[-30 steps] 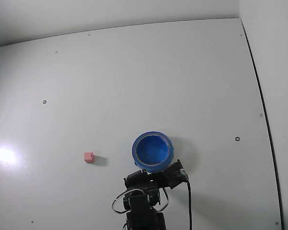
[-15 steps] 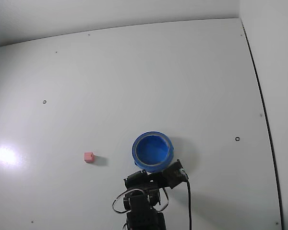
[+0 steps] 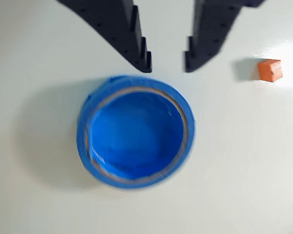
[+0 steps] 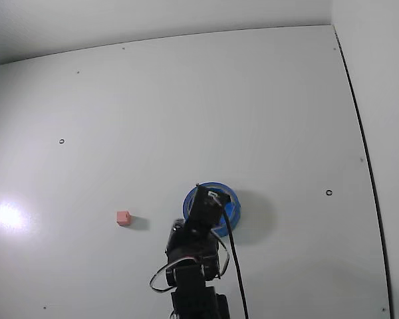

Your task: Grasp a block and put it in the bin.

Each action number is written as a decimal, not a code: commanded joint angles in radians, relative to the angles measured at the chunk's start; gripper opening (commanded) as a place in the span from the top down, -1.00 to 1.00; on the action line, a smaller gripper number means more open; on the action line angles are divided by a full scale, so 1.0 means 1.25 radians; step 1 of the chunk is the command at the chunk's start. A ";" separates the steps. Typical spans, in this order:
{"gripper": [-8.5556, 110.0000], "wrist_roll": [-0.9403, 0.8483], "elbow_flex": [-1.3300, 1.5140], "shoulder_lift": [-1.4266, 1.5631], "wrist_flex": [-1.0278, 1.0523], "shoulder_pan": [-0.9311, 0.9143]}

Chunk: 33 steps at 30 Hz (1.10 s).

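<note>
Hanging over the bin (image 4: pixel 227 211) at the near edge of the table (image 4: pixel 186 113) in the fixed view, the arm covers much of the blue rim, and the gripper (image 3: pixel 166 66) seen from the wrist shows its two dark fingers (image 3: pixel 136 46) a narrow gap apart with nothing between them. The bin (image 3: pixel 135 130) lies just below the fingertips in the wrist view and looks empty. The block (image 3: pixel 270 69) sits on the bare table off to the right in that view, well apart from the bin; in the fixed view the block (image 4: pixel 123 217) is to the left of the bin, about level with it. The grasp is not yet begun. The risk, as I judge it, lies in the swing across: a low wrist could clip the rim and shove the bin, and fingers this close together could knock the small cube away rather than straddle it.
</note>
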<state>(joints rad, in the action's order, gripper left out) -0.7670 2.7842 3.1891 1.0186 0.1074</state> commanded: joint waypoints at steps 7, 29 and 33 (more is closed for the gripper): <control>0.31 -0.049 -0.383 -0.334 0.007 0.227; 0.38 -0.017 -0.778 -1.046 -0.005 0.417; 0.38 -0.017 -0.796 -1.103 -0.005 0.417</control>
<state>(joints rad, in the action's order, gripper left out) -0.7747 1.8853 1.8208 1.0201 0.6213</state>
